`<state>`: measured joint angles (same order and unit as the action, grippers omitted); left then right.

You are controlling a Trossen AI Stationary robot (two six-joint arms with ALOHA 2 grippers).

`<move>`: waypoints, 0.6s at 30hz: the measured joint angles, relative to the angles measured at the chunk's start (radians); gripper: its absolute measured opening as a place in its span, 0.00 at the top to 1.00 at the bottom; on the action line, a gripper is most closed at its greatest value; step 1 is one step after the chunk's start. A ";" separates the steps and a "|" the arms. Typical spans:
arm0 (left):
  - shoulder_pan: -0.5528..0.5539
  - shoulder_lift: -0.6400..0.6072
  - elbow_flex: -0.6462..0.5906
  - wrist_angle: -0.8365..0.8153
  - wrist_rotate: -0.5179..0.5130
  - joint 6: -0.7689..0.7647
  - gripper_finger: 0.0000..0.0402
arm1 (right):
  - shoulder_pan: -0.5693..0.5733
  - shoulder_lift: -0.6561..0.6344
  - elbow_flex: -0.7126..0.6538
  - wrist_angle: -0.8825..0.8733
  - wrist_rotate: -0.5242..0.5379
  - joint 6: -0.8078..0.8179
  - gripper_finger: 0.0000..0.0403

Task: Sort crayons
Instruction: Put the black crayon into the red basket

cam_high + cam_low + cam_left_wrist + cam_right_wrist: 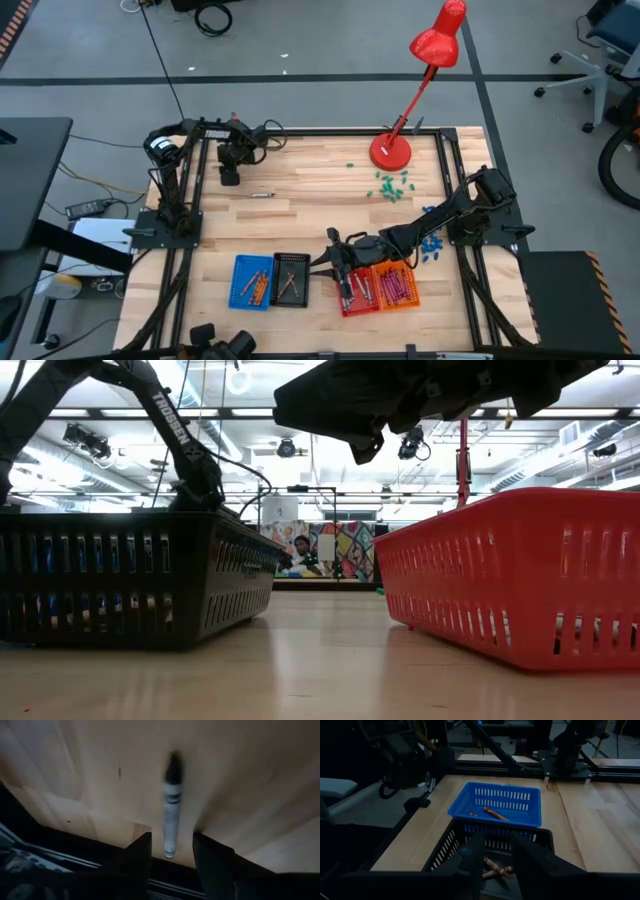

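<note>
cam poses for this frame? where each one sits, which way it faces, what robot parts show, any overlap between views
High: overhead, straight down; both arms, table, four baskets.
Low: table height, level between black basket and red basket; arm parts overhead.
Left wrist: faces the tabletop; open left end effector over a grey-white crayon.
Right wrist: right end effector above the black basket, blue basket beyond.
Shared: low, high and right wrist all see the black basket.

Across my wooden table [300,215] stands a red desk lamp [425,75], with tiny green bits [390,185] scattered beside its base. Small blue chunks [432,248] lie near the table's right edge.
</note>
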<state>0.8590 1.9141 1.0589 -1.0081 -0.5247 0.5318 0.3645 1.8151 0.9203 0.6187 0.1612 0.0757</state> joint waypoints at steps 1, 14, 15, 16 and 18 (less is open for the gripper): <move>-0.002 -0.005 -0.016 0.017 -0.008 -0.001 0.61 | 0.000 0.000 0.000 0.001 0.000 0.001 0.75; -0.020 -0.001 -0.042 0.041 -0.005 0.000 0.74 | 0.000 0.000 0.000 0.002 0.000 0.003 0.75; -0.020 -0.001 -0.042 0.042 -0.004 0.000 0.77 | 0.000 0.000 0.000 0.002 0.000 0.003 0.75; -0.020 -0.001 -0.042 0.043 -0.002 0.002 0.79 | 0.000 0.000 0.000 0.002 0.000 0.003 0.75; -0.020 -0.001 -0.043 0.047 0.000 0.004 0.85 | 0.000 0.000 0.000 0.002 0.000 0.003 0.75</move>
<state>0.8387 1.9133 1.0156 -0.9606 -0.5242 0.5358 0.3646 1.8153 0.9203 0.6205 0.1616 0.0792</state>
